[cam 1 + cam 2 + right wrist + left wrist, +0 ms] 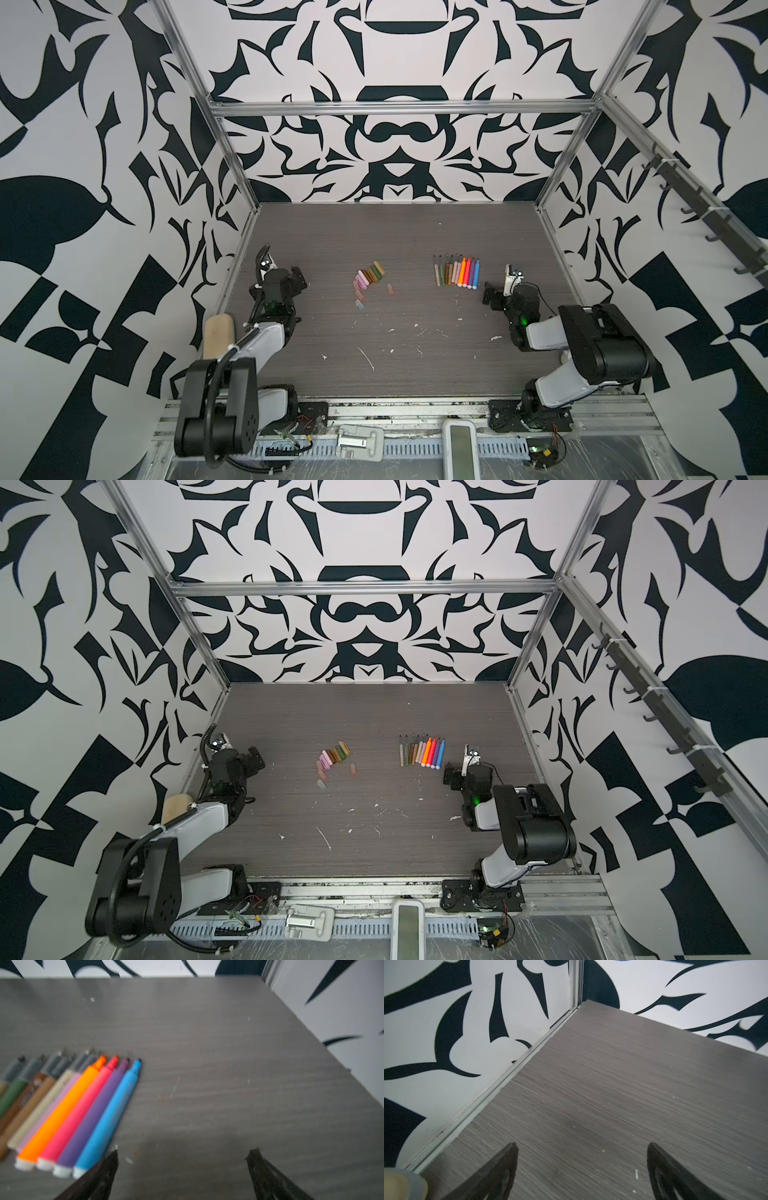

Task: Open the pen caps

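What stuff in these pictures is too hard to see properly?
- Pen caps: too small in both top views to count.
- Pens: blurred in the right wrist view; leftmost ones cut off by the picture edge.
- Pencil case: near end hidden behind the left arm in a top view.
- Left tool: left wrist view shows only its open tips; bottom edge cuts the rest.

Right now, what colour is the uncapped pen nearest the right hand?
Light blue: the slim plastic pen body, clearest in the right wrist view.
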